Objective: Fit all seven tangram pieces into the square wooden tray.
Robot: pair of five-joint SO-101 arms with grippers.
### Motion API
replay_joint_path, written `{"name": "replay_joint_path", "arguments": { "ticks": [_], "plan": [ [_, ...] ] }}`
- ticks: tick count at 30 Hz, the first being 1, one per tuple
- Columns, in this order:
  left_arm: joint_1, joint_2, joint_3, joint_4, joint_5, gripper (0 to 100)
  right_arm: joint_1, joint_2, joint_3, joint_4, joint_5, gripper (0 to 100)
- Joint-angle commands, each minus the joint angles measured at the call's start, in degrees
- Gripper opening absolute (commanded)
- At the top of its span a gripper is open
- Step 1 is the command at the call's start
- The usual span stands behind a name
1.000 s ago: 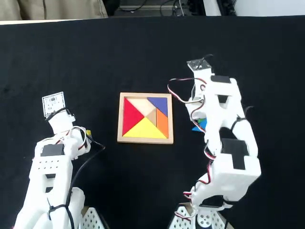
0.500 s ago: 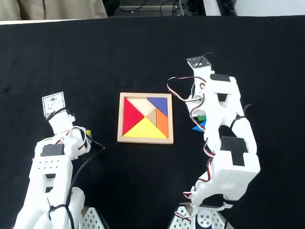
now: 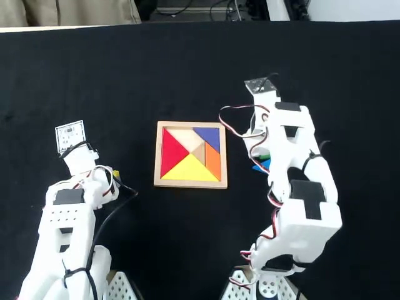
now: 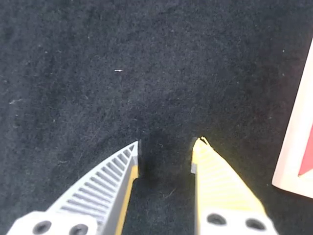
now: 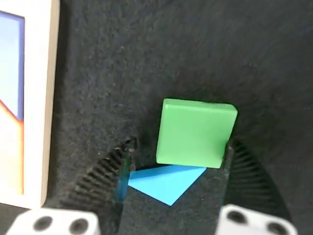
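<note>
Black desk (image 5: 146,49) lies open beside the tray (image 5: 41,98); my released right end effector (image 5: 179,143) straddles the flat green square (image 5: 195,133).

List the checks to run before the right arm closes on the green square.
1. Right gripper open: ok.
2. Green square between its fingers: ok.
3. Blue triangle clear of the grip: not ok, it lies between the fingers too, beside the square.
4. Gap for the square in the wooden tray: cannot tell, pale areas at its top and centre.
5. Left gripper off the tray: ok, open over the black table beside it.
</note>
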State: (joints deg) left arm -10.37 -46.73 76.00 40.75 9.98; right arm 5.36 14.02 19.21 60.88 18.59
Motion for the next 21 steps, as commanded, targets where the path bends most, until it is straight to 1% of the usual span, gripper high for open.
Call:
{"name": "replay_joint_path", "arguments": {
  "ticks": [1,3,6,8,12,15,18,21],
  "plan": [
    [0.8,-1.0,-0.4,-1.1,-0.2,19,2.4,-0.1,-2.0,-0.5,-0.1,28.2],
    [0.8,-1.0,-0.4,-1.1,-0.2,19,2.3,0.2,-2.0,-0.8,0.2,27.9],
    [0.8,-1.0,-0.4,-1.1,-0.2,19,2.1,0.4,-1.3,-2.5,2.9,26.3],
    [0.8,-1.0,-0.4,-1.1,-0.2,19,1.9,1.3,-1.0,-3.3,4.1,21.4],
    [0.8,-1.0,-0.4,-1.1,-0.2,19,1.9,2.4,-1.6,-3.8,4.0,10.0],
    [0.8,-1.0,-0.4,-1.1,-0.2,19,2.2,2.0,-2.1,-3.6,4.0,4.9],
    [0.8,-1.0,-0.4,-1.1,-0.2,19,2.3,-1.5,-2.1,-2.6,3.9,2.2],
    [0.8,-1.0,-0.3,-1.1,-0.2,19,0.8,-9.9,-3.1,2.5,3.9,1.6]
  ]
}}
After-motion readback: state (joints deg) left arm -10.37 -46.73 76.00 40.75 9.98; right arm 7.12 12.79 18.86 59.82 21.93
